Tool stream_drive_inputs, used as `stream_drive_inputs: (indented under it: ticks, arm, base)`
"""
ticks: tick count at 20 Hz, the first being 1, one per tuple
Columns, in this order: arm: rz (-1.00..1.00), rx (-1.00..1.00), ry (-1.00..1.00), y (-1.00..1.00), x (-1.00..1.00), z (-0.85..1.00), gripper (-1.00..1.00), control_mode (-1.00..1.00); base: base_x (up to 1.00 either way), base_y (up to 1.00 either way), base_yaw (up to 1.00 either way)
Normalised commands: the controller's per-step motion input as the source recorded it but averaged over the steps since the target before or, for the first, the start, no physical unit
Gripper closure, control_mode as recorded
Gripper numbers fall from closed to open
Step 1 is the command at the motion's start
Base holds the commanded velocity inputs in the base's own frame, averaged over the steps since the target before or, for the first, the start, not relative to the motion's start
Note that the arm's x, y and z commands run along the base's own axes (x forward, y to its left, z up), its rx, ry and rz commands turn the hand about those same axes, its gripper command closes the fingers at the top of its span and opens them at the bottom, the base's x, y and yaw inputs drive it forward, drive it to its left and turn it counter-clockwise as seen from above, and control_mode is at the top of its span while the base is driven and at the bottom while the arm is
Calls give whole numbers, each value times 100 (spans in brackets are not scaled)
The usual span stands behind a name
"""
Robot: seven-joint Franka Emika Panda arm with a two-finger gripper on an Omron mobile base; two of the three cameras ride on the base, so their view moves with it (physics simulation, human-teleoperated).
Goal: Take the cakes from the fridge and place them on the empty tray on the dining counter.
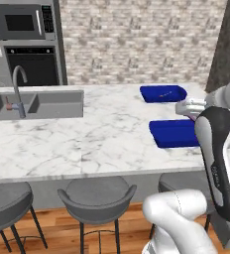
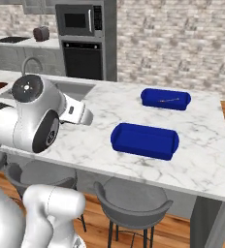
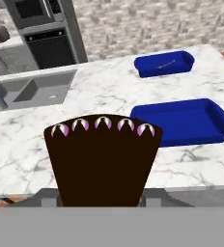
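- A dark-brown cake [image 3: 103, 161] with pinkish-purple dabs along its edge is held in the gripper [image 3: 102, 200], seen close up in the hand view, above the near edge of the dining counter [image 3: 99, 96].
- The jaws are clamped on the wedge.
- The near tray [image 3: 184, 120], blue and bare inside, lies just beyond the cake, to its right.
- A second blue tray [image 3: 164, 63] sits farther back.
- A grey sink [image 1: 47, 103] with an arched tap [image 1: 18, 89] is set into the marble at the left.
- Grey stools [image 1: 97, 198] stand below the counter.

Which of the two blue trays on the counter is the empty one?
The nearer blue tray, closest to the stools and to the held cake slice, is empty. The farther blue tray, towards the brick wall, has a small thin item inside.
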Motion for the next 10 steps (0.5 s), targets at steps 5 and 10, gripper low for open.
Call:
stream_drive_inputs:
  ticks: [5,10]
  arm:
    - [-1,15,37,-83,97,-42,100,-100]
    - [0,3,7,-29,80,-61,100,-100]
  base:
    - [0,0,0]
    - [0,0,0]
